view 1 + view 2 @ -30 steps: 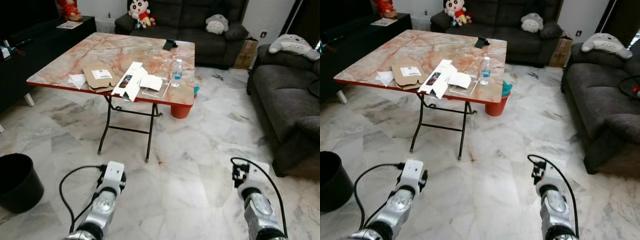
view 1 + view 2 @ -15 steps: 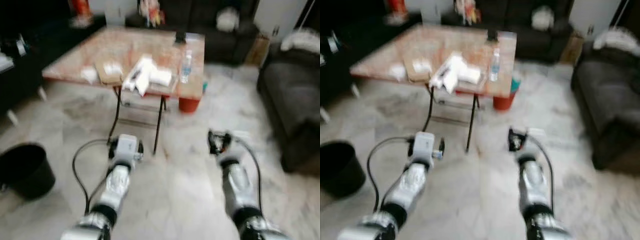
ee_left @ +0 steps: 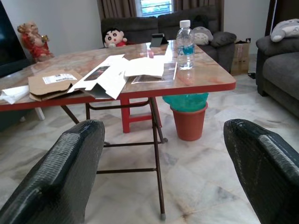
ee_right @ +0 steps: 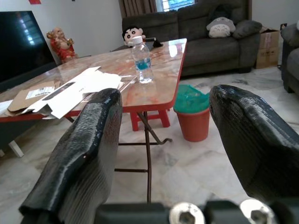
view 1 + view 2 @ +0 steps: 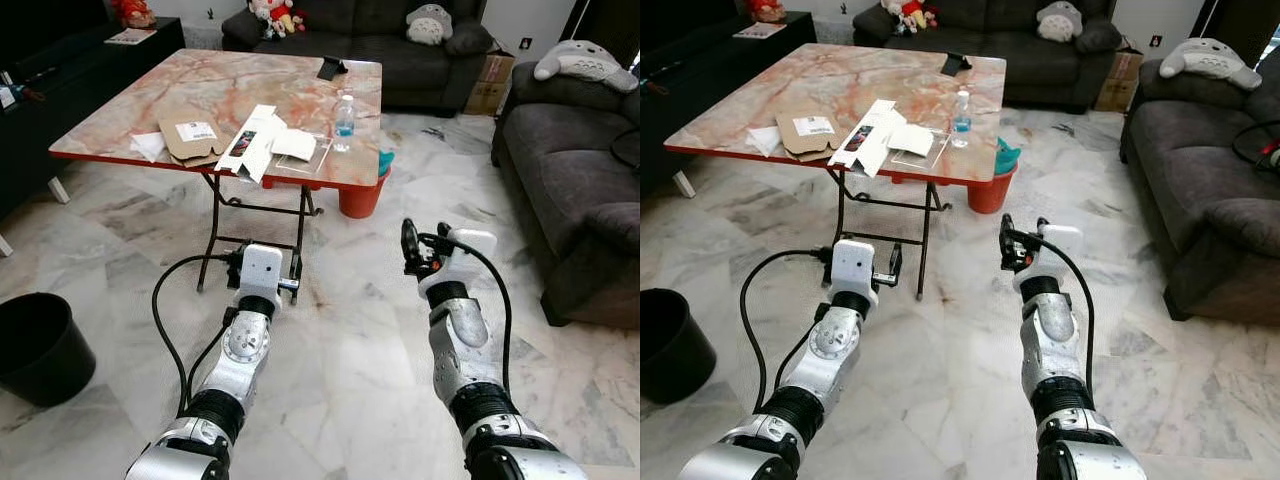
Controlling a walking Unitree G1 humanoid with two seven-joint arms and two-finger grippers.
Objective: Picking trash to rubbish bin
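Trash lies on the marble-top folding table [image 5: 210, 95]: a flattened cardboard box [image 5: 192, 137], a long white carton [image 5: 255, 143], a white paper [image 5: 297, 145] and a crumpled tissue [image 5: 148, 146]. A water bottle [image 5: 344, 108] stands near the table's right edge. The black rubbish bin [image 5: 35, 347] stands on the floor at the far left. My left gripper [image 5: 263, 262] and right gripper [image 5: 425, 240] are held out low before the table, both open and holding nothing. The wrist views look between the spread fingers [image 3: 60, 172] at the table's front edge.
An orange bin with a green bag [image 5: 362, 196] sits under the table's right corner. Dark sofas [image 5: 575, 150] stand at the right and behind the table. A black TV cabinet [image 5: 60, 70] runs along the left. Marble floor lies between me and the table legs [image 5: 300, 250].
Both arms have risen from low at my sides to reach forward toward the table. The camera swung and blurred in between; the things on the table have not moved.
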